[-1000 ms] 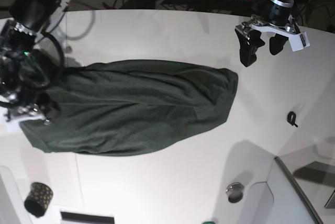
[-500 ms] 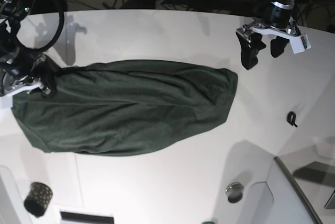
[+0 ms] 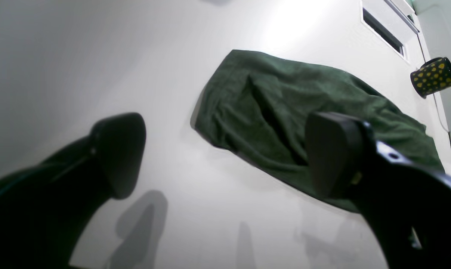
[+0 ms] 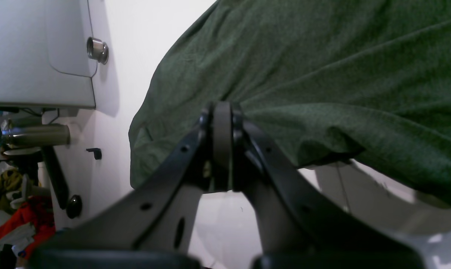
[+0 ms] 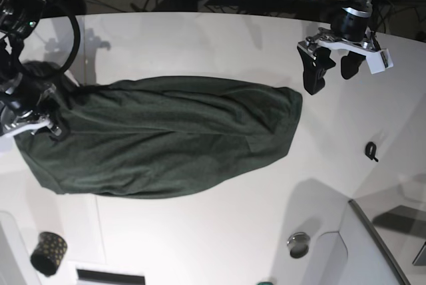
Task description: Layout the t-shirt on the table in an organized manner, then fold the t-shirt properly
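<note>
The t-shirt (image 5: 160, 142) is stretched lengthwise across the worktop (image 5: 200, 238), one end pinched by the right claw (image 5: 41, 124), the other end lying just beside the spread, empty left claw (image 5: 331, 66).

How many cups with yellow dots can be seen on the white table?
1. A single black cup with yellow dots lies on its side on the glossy white table, near the front edge, below the dark green t-shirt. Others may be outside the views.
</note>
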Available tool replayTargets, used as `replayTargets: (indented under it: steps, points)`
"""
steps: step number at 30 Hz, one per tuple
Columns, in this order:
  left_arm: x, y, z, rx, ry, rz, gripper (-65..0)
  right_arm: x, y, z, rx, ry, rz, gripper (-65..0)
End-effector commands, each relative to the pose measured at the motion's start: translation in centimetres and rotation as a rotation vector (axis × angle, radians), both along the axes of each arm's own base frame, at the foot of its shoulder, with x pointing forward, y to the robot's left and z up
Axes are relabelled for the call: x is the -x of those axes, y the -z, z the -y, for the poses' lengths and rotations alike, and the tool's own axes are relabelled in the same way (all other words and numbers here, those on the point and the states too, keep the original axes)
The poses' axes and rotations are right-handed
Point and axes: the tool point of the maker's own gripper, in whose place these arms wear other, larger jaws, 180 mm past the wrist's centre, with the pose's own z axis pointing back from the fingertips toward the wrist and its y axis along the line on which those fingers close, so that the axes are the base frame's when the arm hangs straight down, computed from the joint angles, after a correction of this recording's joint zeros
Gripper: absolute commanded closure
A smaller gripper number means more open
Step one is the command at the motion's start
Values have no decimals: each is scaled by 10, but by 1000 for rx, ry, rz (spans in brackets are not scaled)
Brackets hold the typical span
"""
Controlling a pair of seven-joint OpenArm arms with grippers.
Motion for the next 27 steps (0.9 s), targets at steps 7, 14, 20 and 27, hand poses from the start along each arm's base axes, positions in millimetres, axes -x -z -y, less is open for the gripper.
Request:
replayTargets:
  steps: [7, 14, 20, 27]
  points:
    - [-3, -7, 3, 4, 9, 30, -650, -7, -12, 2, 3, 1, 49, -2]
    - [-1, -2, 19, 25, 46, 18, -650, -6, -11, 4, 8, 4, 45, -2]
    - [-2, -4, 16, 19, 38, 23, -650, -6, -11, 2, 7, 0, 44, -2]
    - [-5, -9, -1, -12, 8, 39, -650, -3, -10, 8, 24, 5, 36, -2]
